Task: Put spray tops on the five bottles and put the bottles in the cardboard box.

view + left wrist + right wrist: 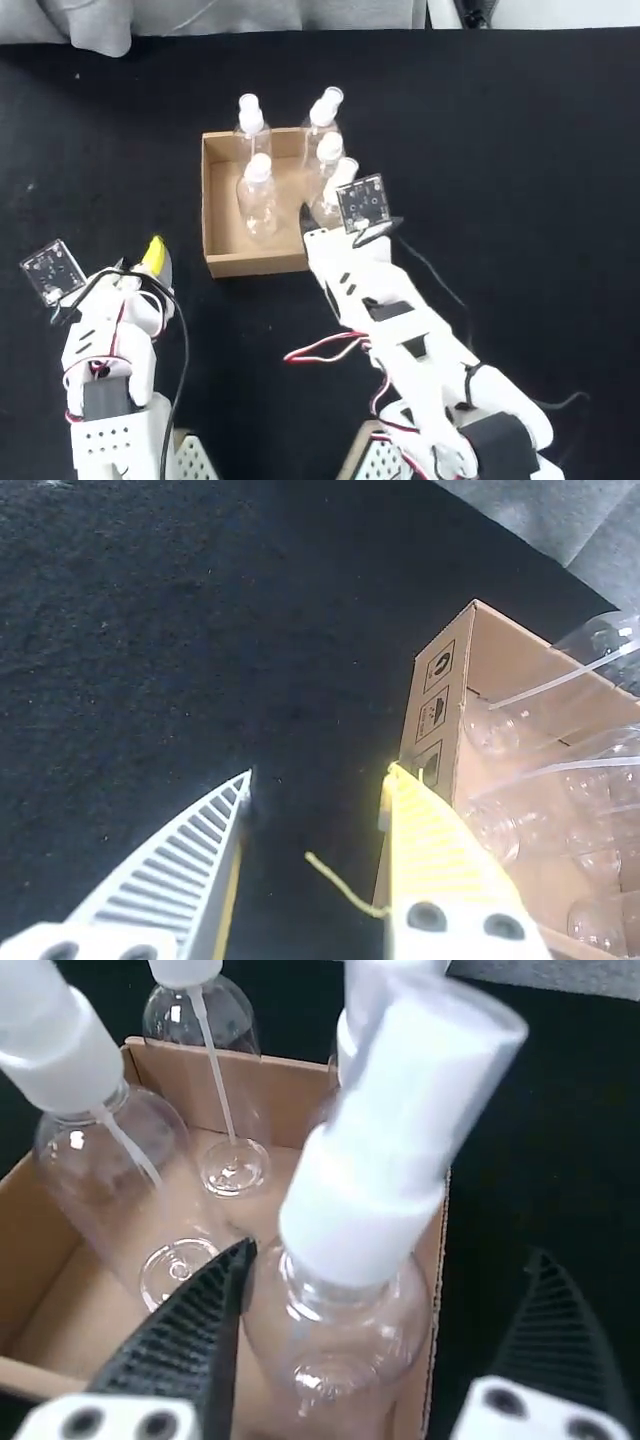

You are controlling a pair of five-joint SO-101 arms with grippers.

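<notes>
Cardboard box (225,262) — capped bottle (258,195) upright inside; right pincer (392,1250) spread.

The table (520,150), covered in matte black material, is bordered along its far edge by crumpled grey fabric (200,15), and a white surface (570,12) is seen beyond it at the far right corner.

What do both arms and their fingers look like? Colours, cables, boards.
Left arm and right arm are white printed shells. The left gripper has ribbed fingers, one white, one yellow; black and red cables loop beside it. The right gripper has black ribbed fingers; red and white cables trail from its arm. Each wrist carries a dark square circuit board.
</notes>
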